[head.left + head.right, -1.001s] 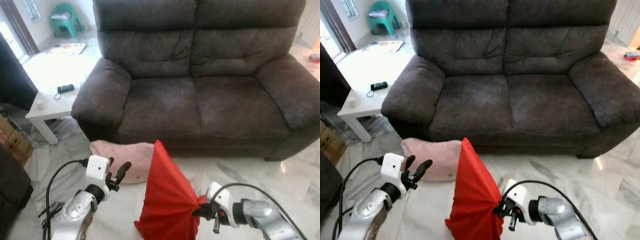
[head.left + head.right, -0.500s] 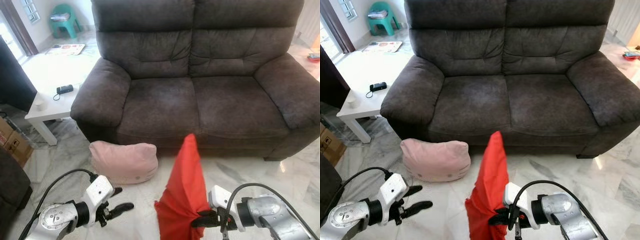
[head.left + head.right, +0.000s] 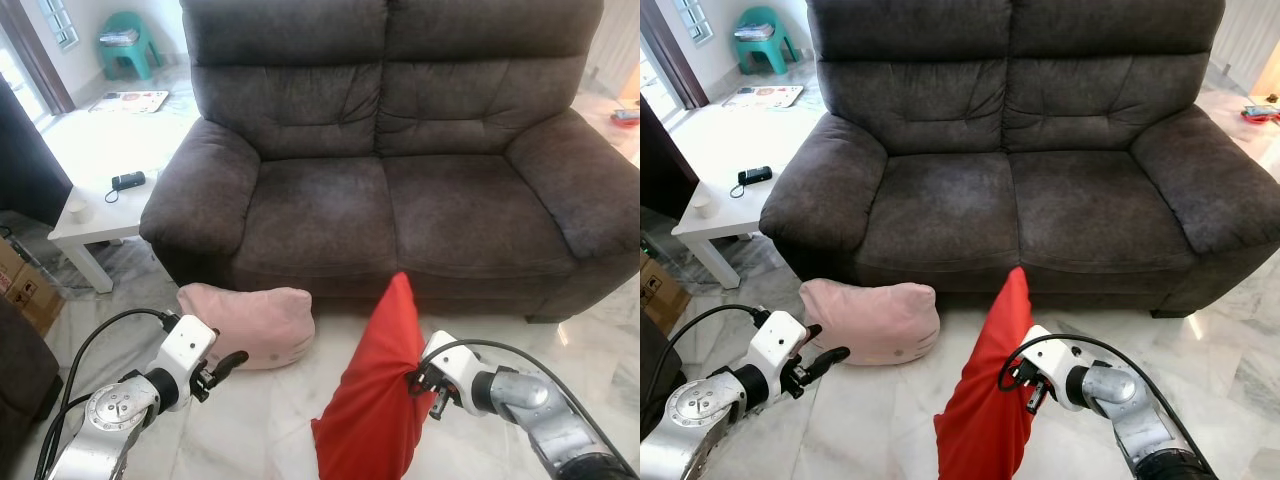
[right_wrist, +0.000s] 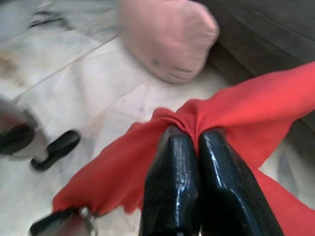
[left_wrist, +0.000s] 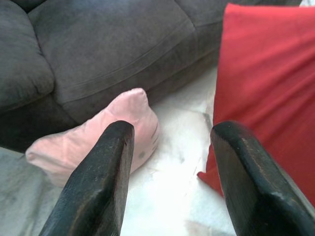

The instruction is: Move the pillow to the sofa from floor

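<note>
before the sofa (image 3: pixel 400 190), my right pincer (image 3: pixel 424 380) pinches the red pillow (image 3: pixel 375 415) by bunched cloth: soft, light, floppy; left pincer (image 3: pixel 222 368) gapes empty.

Bare marble floor (image 5: pixel 167 187) is lying open between the left gripper's fingers (image 5: pixel 96 191). Beyond their tips, a pink pillow (image 5: pixel 93 140) and sofa front (image 5: pixel 118 64) are blocking passage.
</note>
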### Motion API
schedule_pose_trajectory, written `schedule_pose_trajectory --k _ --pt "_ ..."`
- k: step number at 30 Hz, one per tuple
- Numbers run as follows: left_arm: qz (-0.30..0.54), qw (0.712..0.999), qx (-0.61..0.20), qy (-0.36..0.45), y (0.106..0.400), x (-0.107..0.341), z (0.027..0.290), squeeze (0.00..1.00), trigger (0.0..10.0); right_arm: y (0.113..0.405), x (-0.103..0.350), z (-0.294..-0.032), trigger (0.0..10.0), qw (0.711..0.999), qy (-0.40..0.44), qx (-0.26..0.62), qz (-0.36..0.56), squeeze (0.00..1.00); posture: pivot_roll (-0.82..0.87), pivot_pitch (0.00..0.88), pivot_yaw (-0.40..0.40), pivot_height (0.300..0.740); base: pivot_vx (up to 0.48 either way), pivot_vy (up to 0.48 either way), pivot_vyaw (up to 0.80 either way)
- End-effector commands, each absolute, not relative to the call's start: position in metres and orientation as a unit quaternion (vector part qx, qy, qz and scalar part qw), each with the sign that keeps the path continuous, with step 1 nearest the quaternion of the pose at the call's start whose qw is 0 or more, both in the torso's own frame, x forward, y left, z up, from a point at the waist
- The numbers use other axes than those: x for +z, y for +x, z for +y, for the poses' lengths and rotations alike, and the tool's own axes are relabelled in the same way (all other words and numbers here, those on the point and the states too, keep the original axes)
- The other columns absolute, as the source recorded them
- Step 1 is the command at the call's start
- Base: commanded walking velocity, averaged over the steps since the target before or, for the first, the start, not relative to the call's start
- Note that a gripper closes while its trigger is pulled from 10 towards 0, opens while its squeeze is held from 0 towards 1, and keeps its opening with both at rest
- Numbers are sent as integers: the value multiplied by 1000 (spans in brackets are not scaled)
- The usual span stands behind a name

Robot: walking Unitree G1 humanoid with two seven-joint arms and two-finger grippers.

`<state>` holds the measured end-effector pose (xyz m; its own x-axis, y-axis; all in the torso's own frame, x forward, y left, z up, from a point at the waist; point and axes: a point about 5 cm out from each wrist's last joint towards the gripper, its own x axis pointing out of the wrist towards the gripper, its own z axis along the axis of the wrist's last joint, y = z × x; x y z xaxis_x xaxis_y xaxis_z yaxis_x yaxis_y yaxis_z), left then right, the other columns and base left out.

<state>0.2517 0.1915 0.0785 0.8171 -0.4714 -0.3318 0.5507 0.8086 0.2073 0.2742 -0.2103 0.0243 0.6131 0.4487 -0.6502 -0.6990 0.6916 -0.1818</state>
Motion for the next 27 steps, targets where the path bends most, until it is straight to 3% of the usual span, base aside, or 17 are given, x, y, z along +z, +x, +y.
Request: schedule_pose_trajectory --k 1,3,6,12,21,27 --pt "134 942 -265 155 252 78 193 0 10000 295 50 -213 10000 903 -216 296 224 0 51 16 12 740 0 0 0" --pt "132 944 -261 152 252 77 192 0 10000 296 49 -215 10000 908 -219 281 223 0 51 17 12 740 0 0 0" --pt "121 951 -245 142 254 75 186 0 10000 304 41 -229 10000 925 -240 184 229 0 52 14 15 740 0 0 0" --pt "111 957 -230 137 256 77 184 0 10000 302 37 -245 10000 923 -271 121 244 0 52 14 17 740 0 0 0" --pt "105 961 -220 130 259 77 180 0 10000 295 30 -264 10000 900 -341 84 260 0 45 21 21 740 0 0 0" --pt "103 962 -222 124 260 77 175 0 10000 289 24 -271 10000 851 -435 108 272 0 36 25 23 740 0 0 0"
